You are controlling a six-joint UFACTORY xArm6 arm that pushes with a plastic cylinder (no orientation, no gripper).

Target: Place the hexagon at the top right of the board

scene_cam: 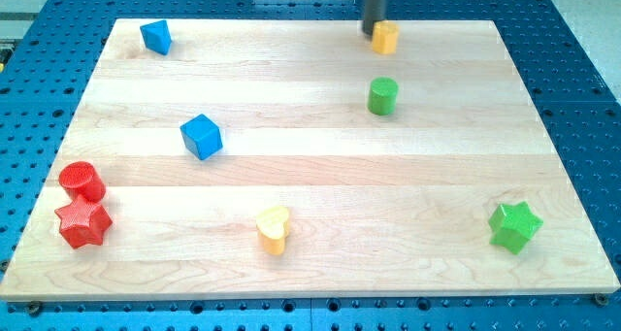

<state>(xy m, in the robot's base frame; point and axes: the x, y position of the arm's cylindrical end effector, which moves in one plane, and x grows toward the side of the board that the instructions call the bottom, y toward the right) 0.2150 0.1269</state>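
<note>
The yellow hexagon point(386, 38) sits at the desk's point(310, 181) far edge, right of centre but well short of the far right corner, so a rightward push seemingly remains; my tip point(373, 31), no gripper and holding nothing, touches its left side; the squat block shows no clear long axis.

rod: straight, dark grey, matte | my tip point(373, 33): blunt, dark end

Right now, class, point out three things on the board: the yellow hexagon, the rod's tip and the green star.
yellow hexagon point(386, 39): camera view, on its front face.
my tip point(374, 33): camera view, the rod's very end, touching the hexagon's left side.
green star point(513, 225): camera view, its top centre.
</note>
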